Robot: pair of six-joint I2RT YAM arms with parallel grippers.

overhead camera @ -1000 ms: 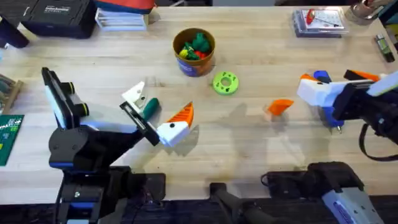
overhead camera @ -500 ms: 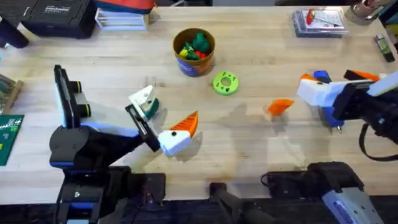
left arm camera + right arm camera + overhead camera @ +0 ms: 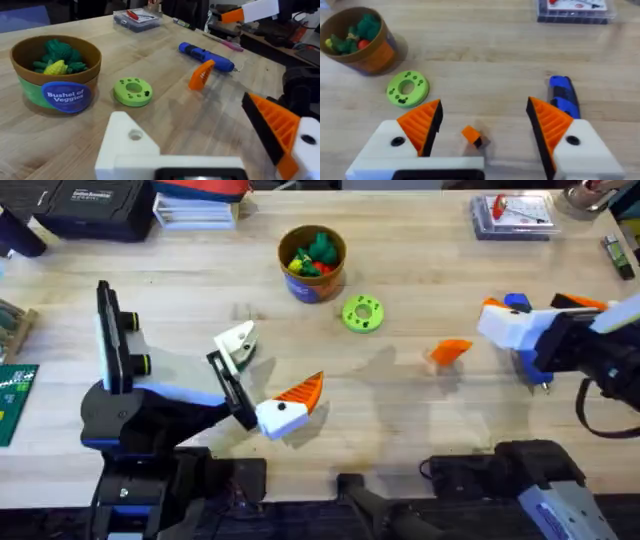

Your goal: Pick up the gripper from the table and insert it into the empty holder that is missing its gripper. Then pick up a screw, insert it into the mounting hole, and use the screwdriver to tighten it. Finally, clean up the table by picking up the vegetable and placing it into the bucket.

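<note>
Overhead view: pale wood-plank tabletop (image 3: 420,430) with visible grain. Small round brown-orange bucket (image 3: 312,262) with yellowish rim and blue label band sits at the far centre, holding a heap of toy vegetables (image 3: 312,252), mostly dark green with yellow and red bits; which one is the task's vegetable, cannot tell. Lime-green round plastic disc with holes (image 3: 362,313) lies flat just beside the bucket, on its near right. Small orange ribbed wedge-shaped plastic piece (image 3: 449,351) lies alone right of centre. Blue pen-shaped powered screwdriver (image 3: 207,55) lies on the tabletop at the right, thin metal bit at one end, under the right gripper (image 3: 498,320), whose white fingers with orange ribbed pads stand wide apart and empty. Left gripper (image 3: 265,375) hangs over the near-left tabletop, fingers spread apart, nothing between them. Clear plastic box (image 3: 511,216) sits at the far right.
</note>
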